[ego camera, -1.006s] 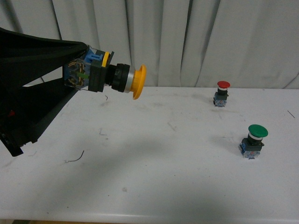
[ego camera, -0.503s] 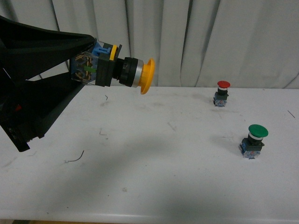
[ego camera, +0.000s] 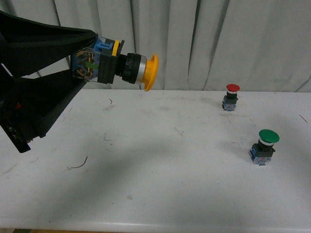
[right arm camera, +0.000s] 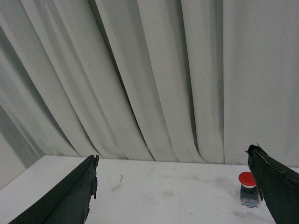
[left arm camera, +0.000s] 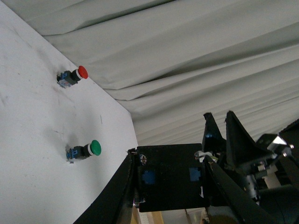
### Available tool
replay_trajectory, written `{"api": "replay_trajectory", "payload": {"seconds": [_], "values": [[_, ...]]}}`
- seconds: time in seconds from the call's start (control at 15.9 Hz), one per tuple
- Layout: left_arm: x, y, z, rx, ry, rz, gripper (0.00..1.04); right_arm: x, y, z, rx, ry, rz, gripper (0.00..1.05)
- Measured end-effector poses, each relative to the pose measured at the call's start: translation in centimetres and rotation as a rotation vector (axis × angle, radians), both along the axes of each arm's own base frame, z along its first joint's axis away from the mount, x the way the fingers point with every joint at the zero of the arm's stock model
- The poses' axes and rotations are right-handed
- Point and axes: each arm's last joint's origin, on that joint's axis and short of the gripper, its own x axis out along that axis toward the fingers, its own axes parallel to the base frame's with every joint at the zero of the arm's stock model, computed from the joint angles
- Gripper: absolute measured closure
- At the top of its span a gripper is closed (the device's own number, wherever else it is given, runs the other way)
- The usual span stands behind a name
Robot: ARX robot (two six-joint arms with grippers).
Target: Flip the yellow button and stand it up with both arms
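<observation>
Three push buttons show, one of each colour. At the far left, the left gripper [ego camera: 86,59] is clamped on the yellow button [ego camera: 121,68], holding it sideways in the air over the table's [ego camera: 160,174] rear left corner, cap pointing right. It sits slightly higher and more level than half a second ago. One red button [ego camera: 232,97] stands upright near the rear edge, right of centre. One green button [ego camera: 264,146] stands further forward, nearer the right edge. The right gripper [right arm camera: 173,156] has its fingers spread wide.

Left fingers [ego camera: 48,43] clamped, right fingers [right arm camera: 65,200] apart
</observation>
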Motion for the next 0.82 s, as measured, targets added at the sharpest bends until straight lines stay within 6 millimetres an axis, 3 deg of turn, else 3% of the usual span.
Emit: {"api": "replay_trajectory", "payload": {"seconds": [0.06,0.31,0.57,0.82], "values": [[0.0,0.1,0.0,0.0,0.0,0.005,0.7,0.5,0.6,0.1,0.021,0.005,0.021,0.06],[0.1,0.2,-0.1,0.001,0.004,0.007,0.7,-0.4,1.9,0.4,0.104,-0.024,0.142,0.06],[0.2,0.1,-0.5,0.005,0.021,0.004,0.7,-4.4,3.7,-2.0,0.359,0.047,0.541,0.06],[0.2,0.1,-0.4,0.005,0.018,0.004,0.7,-4.8,5.1,-5.4,0.646,0.406,0.608,0.06]]}}
